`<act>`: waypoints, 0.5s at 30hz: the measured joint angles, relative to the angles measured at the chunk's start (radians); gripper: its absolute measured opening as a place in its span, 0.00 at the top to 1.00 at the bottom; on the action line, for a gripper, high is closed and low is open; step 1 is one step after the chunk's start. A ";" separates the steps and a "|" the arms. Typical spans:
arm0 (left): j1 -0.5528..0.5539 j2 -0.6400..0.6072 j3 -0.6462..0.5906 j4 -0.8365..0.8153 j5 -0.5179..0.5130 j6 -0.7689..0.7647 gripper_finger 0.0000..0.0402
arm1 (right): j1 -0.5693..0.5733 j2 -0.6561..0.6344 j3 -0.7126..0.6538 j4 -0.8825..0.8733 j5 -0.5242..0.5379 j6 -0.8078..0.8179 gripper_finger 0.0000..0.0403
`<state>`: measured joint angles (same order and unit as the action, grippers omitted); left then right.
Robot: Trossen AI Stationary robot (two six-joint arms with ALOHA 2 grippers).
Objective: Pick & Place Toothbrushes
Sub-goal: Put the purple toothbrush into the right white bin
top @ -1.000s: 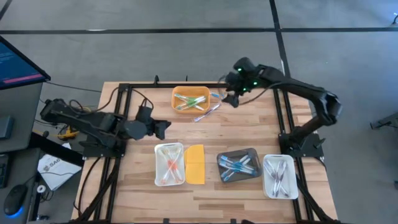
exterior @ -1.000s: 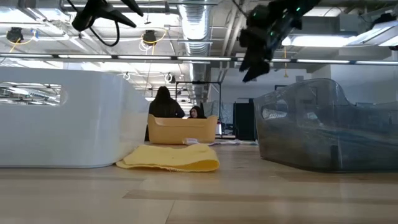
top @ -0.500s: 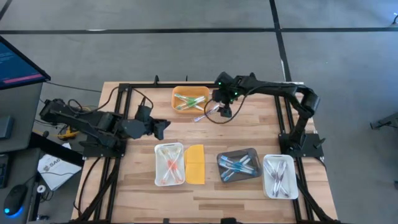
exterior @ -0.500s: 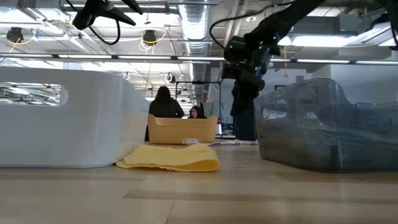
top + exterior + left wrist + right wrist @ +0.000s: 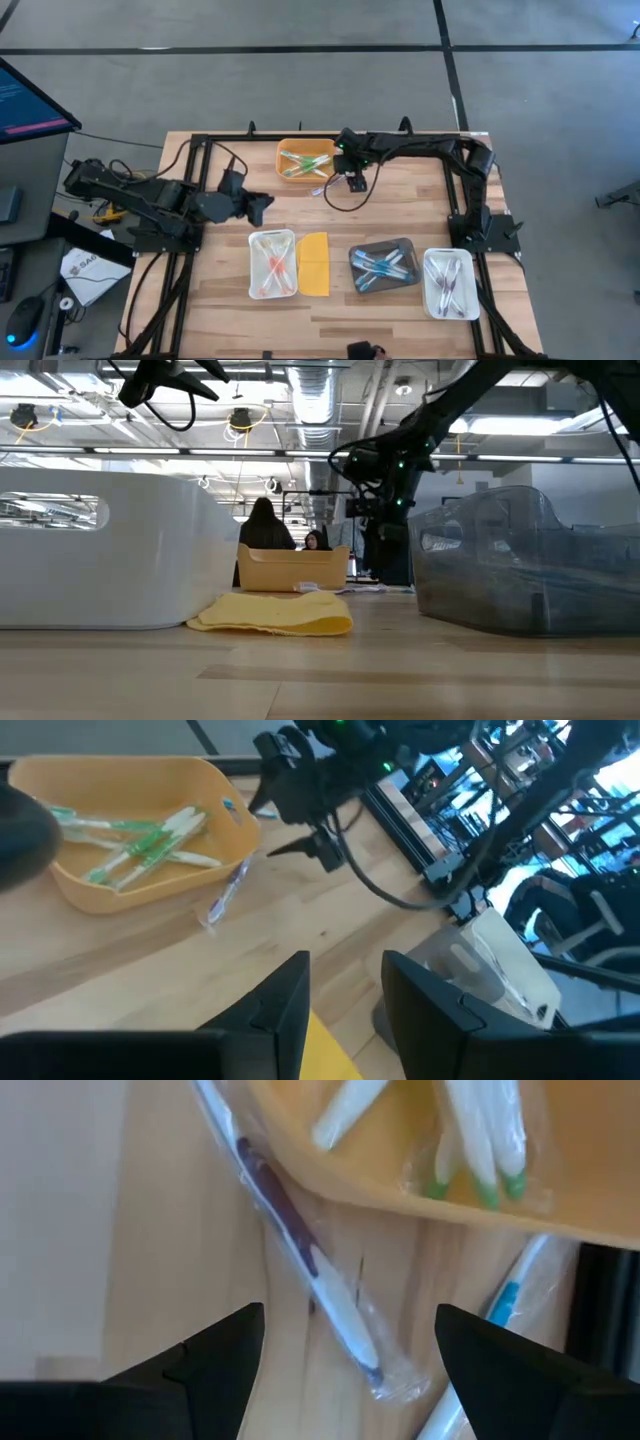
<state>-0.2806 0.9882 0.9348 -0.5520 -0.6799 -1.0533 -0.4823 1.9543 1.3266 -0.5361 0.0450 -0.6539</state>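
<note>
Hovering with fingers spread, the right gripper (image 5: pixel 340 1380) sits over a wrapped toothbrush (image 5: pixel 300 1255) lying on the table beside the orange tray (image 5: pixel 306 160). The left gripper (image 5: pixel 345 990) waits well apart, part-open and empty.

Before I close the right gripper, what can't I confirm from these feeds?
- High view: the right gripper covers the purple toothbrush beside the orange tray.
- Right wrist view: the blue toothbrush is cut off by the edge.
- Low view: the loose toothbrushes show only small and edge-on.
</note>
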 joint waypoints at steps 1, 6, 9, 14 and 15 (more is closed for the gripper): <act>0.000 0.000 0.000 0.000 0.007 0.000 0.70 | -0.007 0.006 0.000 -0.003 -0.004 0.007 0.28; 0.000 0.000 0.000 0.000 0.025 0.001 0.70 | -0.044 0.017 0.000 -0.011 -0.015 0.025 0.28; 0.000 0.000 0.000 0.000 0.025 0.002 0.70 | -0.050 0.016 0.000 -0.009 -0.017 0.026 0.28; 0.000 0.000 0.000 0.000 0.025 0.022 0.70 | -0.055 0.016 0.000 -0.017 -0.026 0.026 0.28; 0.000 0.000 0.000 0.000 0.026 0.024 0.70 | -0.055 0.016 0.000 -0.016 -0.037 0.026 0.28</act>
<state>-0.2810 0.9882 0.9348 -0.5524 -0.6542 -1.0290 -0.5376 1.9705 1.3266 -0.5517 0.0080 -0.6281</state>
